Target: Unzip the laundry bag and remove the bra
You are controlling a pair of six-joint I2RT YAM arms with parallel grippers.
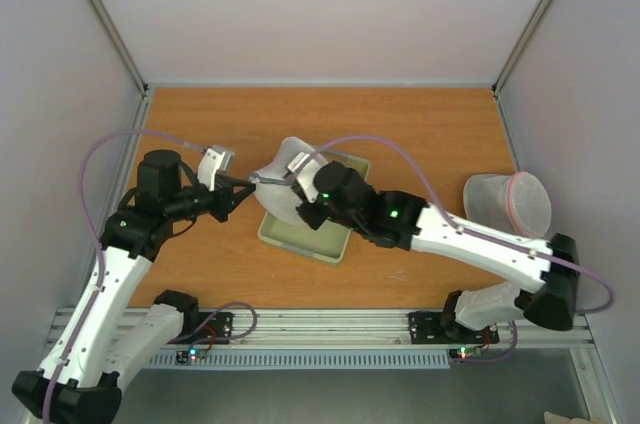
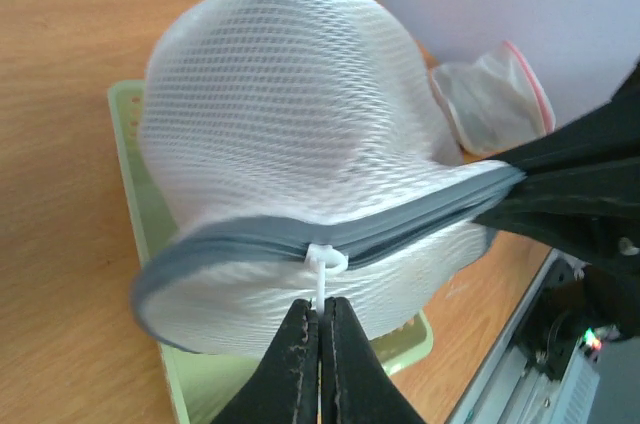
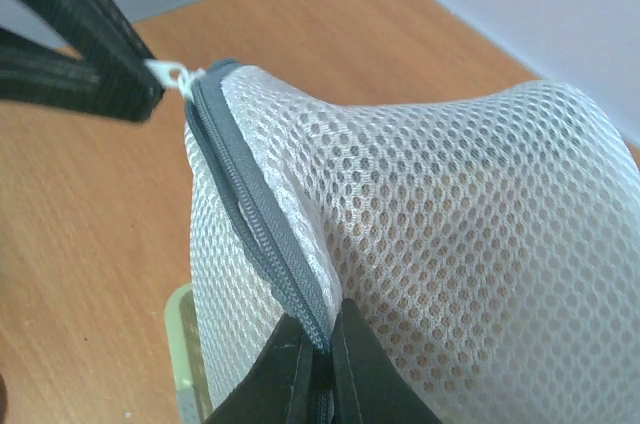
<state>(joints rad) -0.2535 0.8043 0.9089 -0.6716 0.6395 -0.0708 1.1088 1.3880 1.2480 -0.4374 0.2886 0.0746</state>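
Note:
The white mesh laundry bag (image 1: 288, 176) with its grey zip band (image 2: 240, 240) is held up over the pale green tray (image 1: 300, 241). My left gripper (image 2: 320, 316) is shut on the white zip pull (image 2: 324, 266) at the bag's left edge; it shows in the top view (image 1: 250, 181) too. My right gripper (image 3: 324, 336) is shut on the grey zip band (image 3: 262, 226) at the bag's rim, and shows in the top view (image 1: 305, 197). The zip looks closed. The bra is hidden; only an orange tint shows through the mesh (image 3: 470, 274).
A translucent round bag with a pink rim (image 1: 510, 204) lies at the right of the wooden table (image 1: 420, 134), also in the left wrist view (image 2: 490, 99). Walls enclose the table on three sides.

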